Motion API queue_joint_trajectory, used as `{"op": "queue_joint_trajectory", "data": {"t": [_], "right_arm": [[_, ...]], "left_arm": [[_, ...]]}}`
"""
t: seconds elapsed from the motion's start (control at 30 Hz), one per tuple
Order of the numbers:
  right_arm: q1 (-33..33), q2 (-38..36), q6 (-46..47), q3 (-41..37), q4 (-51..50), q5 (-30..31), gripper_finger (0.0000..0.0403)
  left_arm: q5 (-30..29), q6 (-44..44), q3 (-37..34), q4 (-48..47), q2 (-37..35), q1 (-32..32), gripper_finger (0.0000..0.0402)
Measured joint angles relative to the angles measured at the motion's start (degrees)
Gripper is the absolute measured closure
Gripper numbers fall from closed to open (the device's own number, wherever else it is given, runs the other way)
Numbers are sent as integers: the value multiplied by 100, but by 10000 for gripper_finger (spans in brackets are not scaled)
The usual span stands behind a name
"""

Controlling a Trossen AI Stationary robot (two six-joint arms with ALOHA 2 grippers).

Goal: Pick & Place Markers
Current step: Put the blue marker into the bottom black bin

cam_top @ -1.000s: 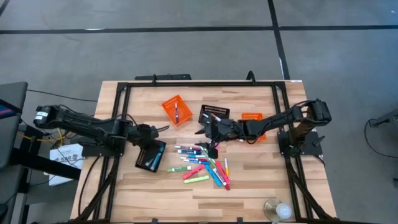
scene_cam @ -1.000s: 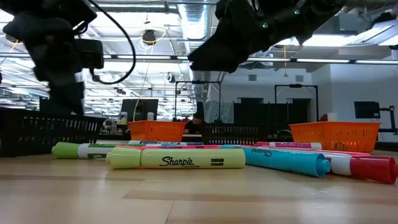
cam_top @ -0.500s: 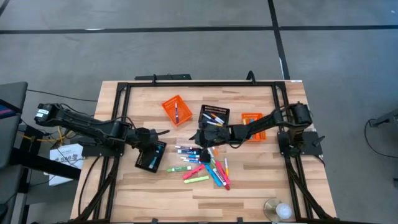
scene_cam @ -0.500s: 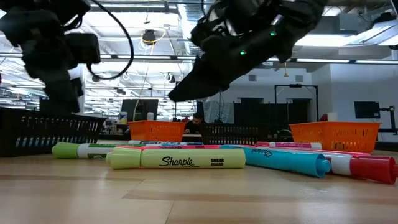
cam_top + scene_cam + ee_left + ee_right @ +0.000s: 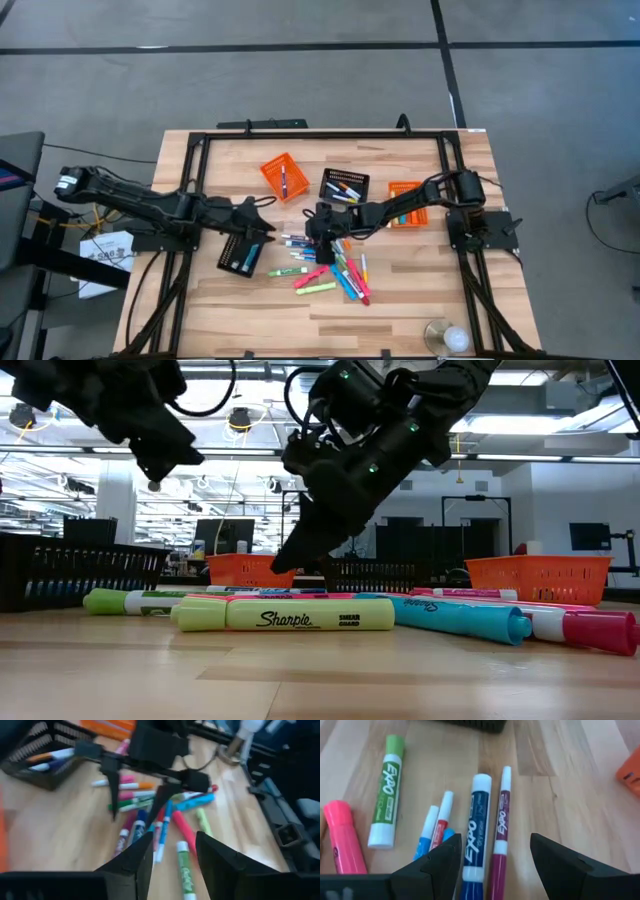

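Several markers [image 5: 325,262] lie in a loose pile on the wooden table, flat on their sides. In the right wrist view a blue marker [image 5: 476,827], a purple one [image 5: 501,817] and a green one [image 5: 386,790] lie just beyond my fingers. My right gripper [image 5: 318,230] [image 5: 492,855] is open and low over the pile's left end [image 5: 285,560]. My left gripper [image 5: 268,232] [image 5: 172,852] is open too, left of the pile, above the edge of a black basket [image 5: 243,252].
An orange basket [image 5: 283,176] holds one marker. A black basket [image 5: 345,186] holds a few. Another orange basket [image 5: 405,198] sits partly under the right arm. A black frame [image 5: 320,135] runs round the table. A clear round object [image 5: 447,337] stands at the near right edge.
My right gripper has moved from beside the far black basket toward the table's left and down to the pile's left end. My left gripper has moved toward the table's right, up to the pile. The markers have stayed put.
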Motion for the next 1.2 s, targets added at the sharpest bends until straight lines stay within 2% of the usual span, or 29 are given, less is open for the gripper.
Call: {"op": "queue_joint_trajectory", "data": {"t": [0.23,0.6,0.9,1.2], "right_arm": [[44,10,128,2,-162,14,177],[62,10,90,-1,-589,63,186],[76,21,90,-2,-894,66,255],[37,21,85,-4,-1046,72,322]], "left_arm": [[-249,7,-4,159,538,-31,265],[-291,221,-4,1518,2024,-30,266],[-333,413,-5,2301,3027,-31,266],[-433,413,6,2533,3622,-17,266]]}}
